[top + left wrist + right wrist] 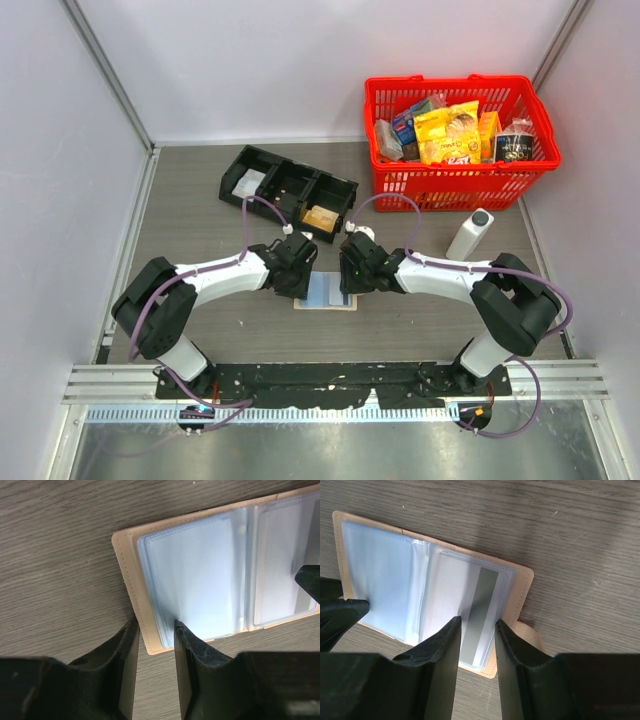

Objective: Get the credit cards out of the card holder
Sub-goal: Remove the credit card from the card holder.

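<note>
Both hands sit narrow-gapped on the open card holder [325, 290]: your L hand [155, 623] seemingly pins its lower-left corner so R hand [477, 621] can tease the striped credit card [465, 595] out.

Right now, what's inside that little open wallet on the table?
The card holder has clear sleeves: one side looks pale blue, the other holds a grey-striped white card. Anything stacked beneath is hidden.
</note>
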